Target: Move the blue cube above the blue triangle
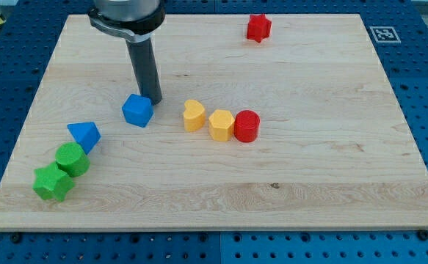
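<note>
The blue cube point(137, 110) lies on the wooden board's left half. The blue triangle point(84, 135) lies to its lower left, about a block's width away. My tip point(156, 100) stands just to the upper right of the blue cube, touching or nearly touching its top right corner. The rod rises from there to the arm's dark housing at the view's top.
A green cylinder point(73, 158) touches the blue triangle's lower left, with a green star point(53, 182) below it. A yellow heart point(193, 116), a yellow hexagon point(221, 124) and a red cylinder point(247, 125) form a row at centre. A red star point(258, 28) lies at top right.
</note>
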Controlling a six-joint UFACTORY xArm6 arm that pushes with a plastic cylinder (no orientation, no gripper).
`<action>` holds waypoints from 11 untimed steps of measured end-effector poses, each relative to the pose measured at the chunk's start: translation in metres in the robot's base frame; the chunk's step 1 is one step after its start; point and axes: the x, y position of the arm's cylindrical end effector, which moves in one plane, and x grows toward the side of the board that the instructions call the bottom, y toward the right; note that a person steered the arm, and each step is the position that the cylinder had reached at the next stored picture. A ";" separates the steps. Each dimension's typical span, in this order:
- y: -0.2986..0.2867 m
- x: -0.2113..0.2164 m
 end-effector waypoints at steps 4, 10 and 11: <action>-0.002 0.034; -0.045 0.007; -0.045 0.015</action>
